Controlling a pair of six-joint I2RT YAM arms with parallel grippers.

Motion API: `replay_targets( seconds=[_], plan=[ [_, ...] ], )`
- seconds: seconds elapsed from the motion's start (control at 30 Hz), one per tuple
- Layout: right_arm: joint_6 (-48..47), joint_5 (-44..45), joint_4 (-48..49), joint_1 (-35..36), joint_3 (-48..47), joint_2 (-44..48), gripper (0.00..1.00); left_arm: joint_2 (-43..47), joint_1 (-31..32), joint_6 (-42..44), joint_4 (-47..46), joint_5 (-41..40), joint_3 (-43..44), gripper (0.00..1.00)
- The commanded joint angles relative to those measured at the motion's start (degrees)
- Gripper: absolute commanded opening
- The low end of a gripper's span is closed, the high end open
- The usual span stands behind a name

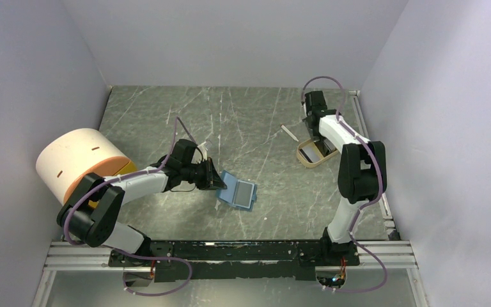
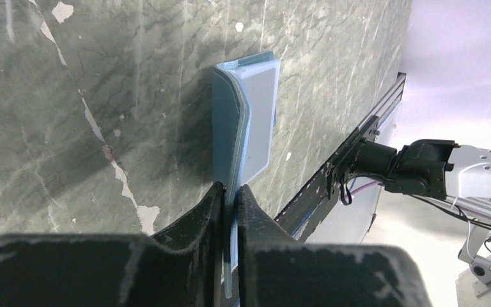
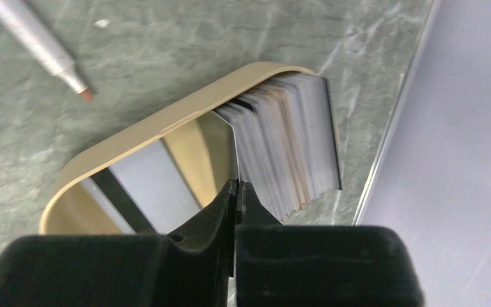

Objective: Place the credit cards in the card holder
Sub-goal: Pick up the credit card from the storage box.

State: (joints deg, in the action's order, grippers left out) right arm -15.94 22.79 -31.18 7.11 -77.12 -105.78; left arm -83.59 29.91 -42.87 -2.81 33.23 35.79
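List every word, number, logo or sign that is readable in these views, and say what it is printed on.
No legible text in any view.
credit cards, stacked in the tan tray: seen mostly edge-on, faces blurred, no print readable.
card holder: plain surfaces, no lettering shows.
white stick: no marking readable.

High rear overview — close wrist views

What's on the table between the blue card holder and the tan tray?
Nothing: the top view shows only bare tabletop between the card holder and the tan tray.
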Motion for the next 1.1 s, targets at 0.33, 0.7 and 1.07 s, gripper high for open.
replay_targets(
  seconds=[0.33,0.7,1.07],
  plan=[
    [3.09,0.45,-6.75,3.09,-2.41,1.3,0.0,0.92,-0.35,0.43,0.11,1.2,0.79,0.12],
    [11.38,3.31,-12.67,6.38,-6.47,5.8,0.0,0.35,-0.22,-4.49,-6.57,2.83,-1.84,0.12],
    [18.84,-3.81,-11.4,13.45,-8.05,13.7,0.0,-2.05,-0.23,-17.56,-23.75,2.7,-7.47,0.1]
  ],
)
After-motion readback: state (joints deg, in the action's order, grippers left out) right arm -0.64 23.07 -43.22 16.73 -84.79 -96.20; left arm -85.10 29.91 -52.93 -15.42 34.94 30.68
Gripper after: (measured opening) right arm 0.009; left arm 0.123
